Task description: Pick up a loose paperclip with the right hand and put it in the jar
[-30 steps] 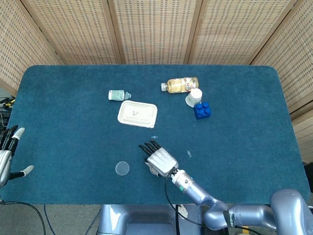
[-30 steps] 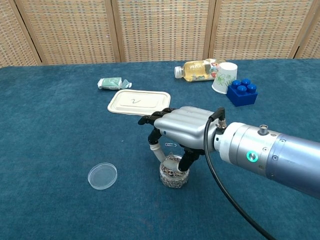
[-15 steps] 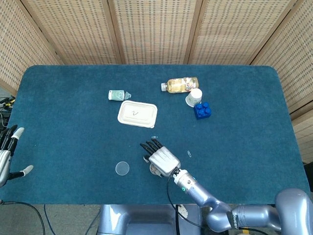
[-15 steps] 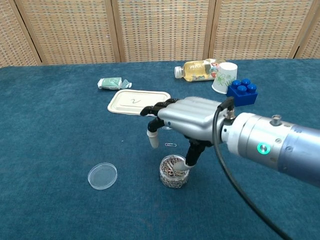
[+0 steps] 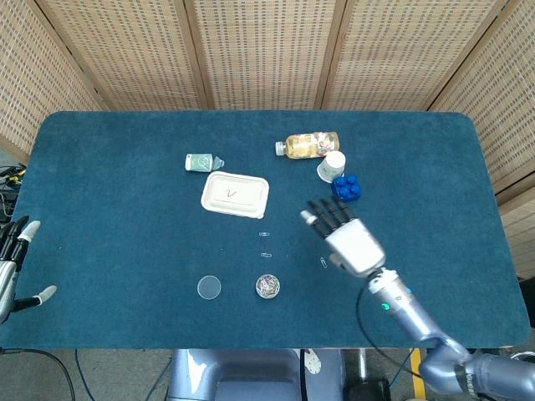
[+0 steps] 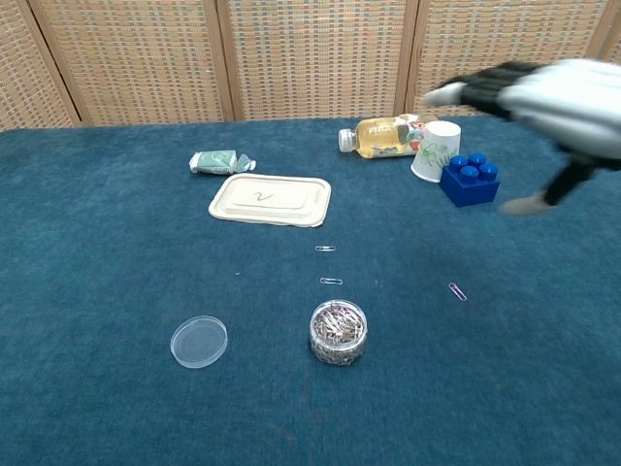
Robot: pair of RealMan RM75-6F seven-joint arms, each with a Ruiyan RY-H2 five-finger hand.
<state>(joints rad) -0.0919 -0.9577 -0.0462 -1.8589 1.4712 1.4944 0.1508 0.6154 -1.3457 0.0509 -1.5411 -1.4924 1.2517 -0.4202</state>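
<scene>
Right hand (image 5: 349,241), fingers spread and seemingly empty (chest view blurred), hovers at 2 o'clock from jar (image 6: 338,332); nearest paperclip (image 6: 456,291) lies flat on desk (image 5: 117,209), so fingers may slip.

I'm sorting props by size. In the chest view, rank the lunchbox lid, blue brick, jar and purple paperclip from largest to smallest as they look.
1. Lunchbox lid
2. Blue brick and jar: look alike, and the jar sits nearer the camera, so I won't rank them.
3. Purple paperclip
</scene>
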